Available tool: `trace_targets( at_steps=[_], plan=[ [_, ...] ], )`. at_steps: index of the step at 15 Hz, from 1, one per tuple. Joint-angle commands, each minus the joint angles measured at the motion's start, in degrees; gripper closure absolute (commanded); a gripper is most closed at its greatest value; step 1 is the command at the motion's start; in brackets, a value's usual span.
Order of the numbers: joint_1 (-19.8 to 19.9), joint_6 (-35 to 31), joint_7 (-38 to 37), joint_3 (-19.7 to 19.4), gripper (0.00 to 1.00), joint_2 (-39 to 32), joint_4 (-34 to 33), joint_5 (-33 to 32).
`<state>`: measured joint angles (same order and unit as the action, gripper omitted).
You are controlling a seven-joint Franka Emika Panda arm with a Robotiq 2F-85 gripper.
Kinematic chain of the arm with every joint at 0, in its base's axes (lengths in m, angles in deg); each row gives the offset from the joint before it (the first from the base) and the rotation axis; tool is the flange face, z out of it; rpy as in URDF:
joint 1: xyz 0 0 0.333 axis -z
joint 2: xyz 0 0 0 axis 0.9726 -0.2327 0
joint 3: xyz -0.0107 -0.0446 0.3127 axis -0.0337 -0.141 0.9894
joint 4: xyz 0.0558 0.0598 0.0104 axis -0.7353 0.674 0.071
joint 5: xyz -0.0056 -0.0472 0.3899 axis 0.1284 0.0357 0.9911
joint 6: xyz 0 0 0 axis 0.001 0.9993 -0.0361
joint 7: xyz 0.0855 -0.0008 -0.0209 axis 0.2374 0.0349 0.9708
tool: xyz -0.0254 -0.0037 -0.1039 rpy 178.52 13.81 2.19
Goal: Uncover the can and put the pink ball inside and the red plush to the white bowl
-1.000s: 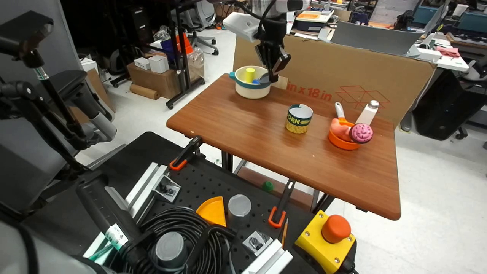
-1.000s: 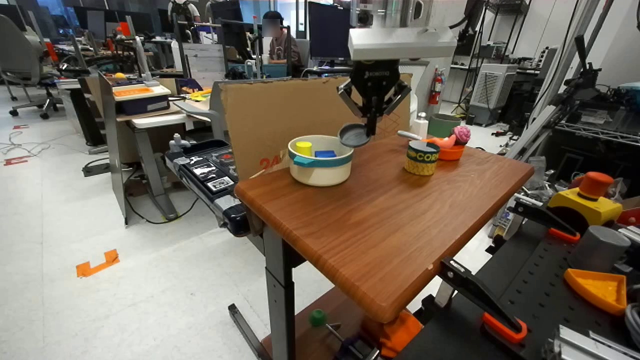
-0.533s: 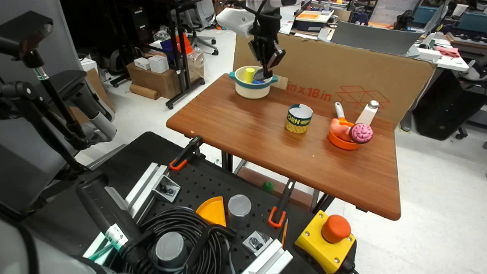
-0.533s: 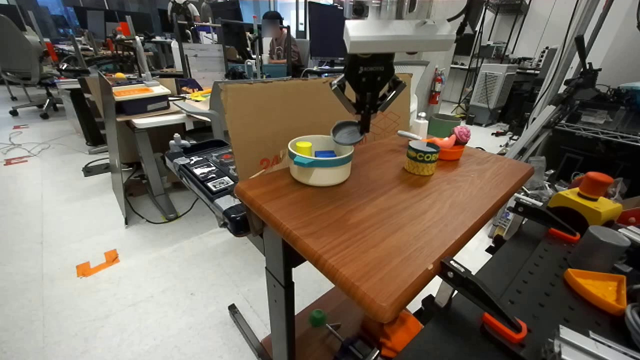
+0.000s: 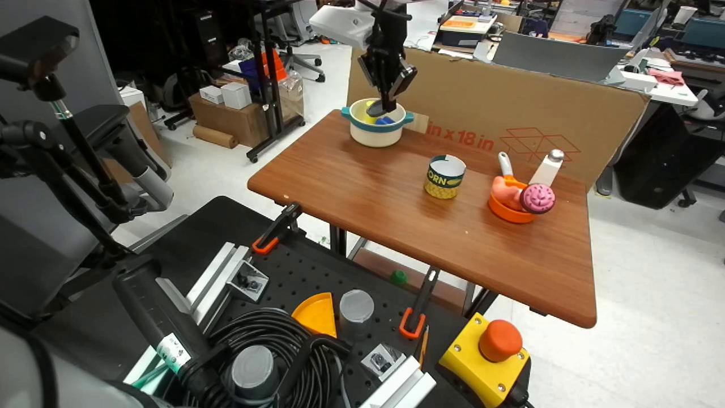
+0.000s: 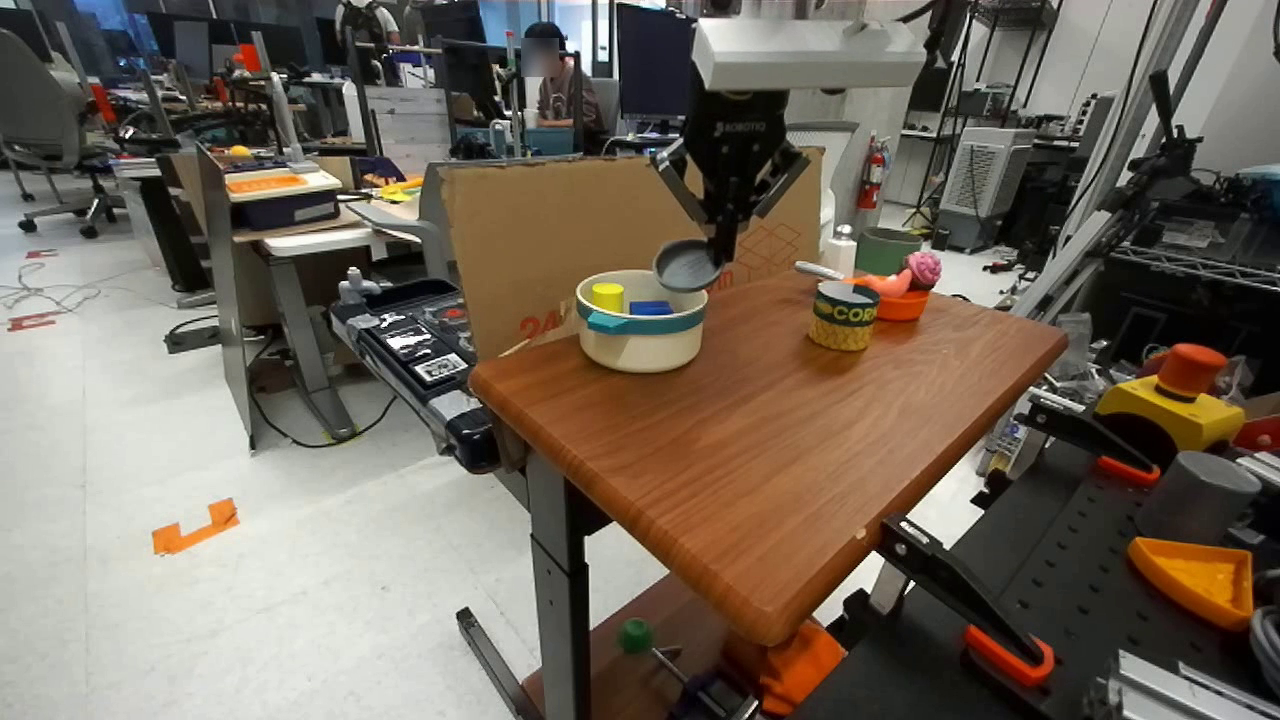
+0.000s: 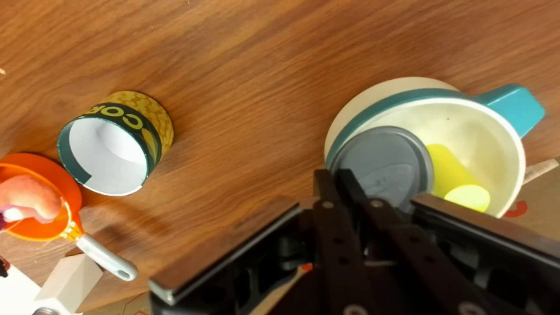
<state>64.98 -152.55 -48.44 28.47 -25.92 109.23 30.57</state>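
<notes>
In the wrist view, right of centre, the black 2-finger gripper (image 7: 336, 175) is clenched on the edge of a round, dark grey, plastic-looking lid (image 7: 385, 159), presumably the can's cover, over the creamy, blue-green-rimmed white bowl (image 6: 640, 350). Gripped at only 1 spot, the lid could pivot or slip; lowered here, it might catch the rim, jostle the yellow cylinder (image 7: 453, 175) inside, or take up room the plush will need. The short cylindrical can (image 6: 843, 316), yellow below a dark green band, stands upright and uncovered, right of the middle in both exterior views; an off-centre drop later could tip it. At the right of an exterior view, the speckled pink ball (image 5: 537, 198) and what is probably the salmon-red plush (image 5: 506, 194) crowd a round orange bowl (image 5: 504, 214), so grasping either could drag the other out.
</notes>
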Motion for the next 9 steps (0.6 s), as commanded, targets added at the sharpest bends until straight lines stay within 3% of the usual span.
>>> trace_targets(
  at_steps=[1,9],
  plan=[
    [0.11,1.63,2.22,0.08,0.62,0.25,-0.23,2.06],
    [0.56,3.84,3.65,0.23,0.03,1.29,0.12,4.12]
  ],
)
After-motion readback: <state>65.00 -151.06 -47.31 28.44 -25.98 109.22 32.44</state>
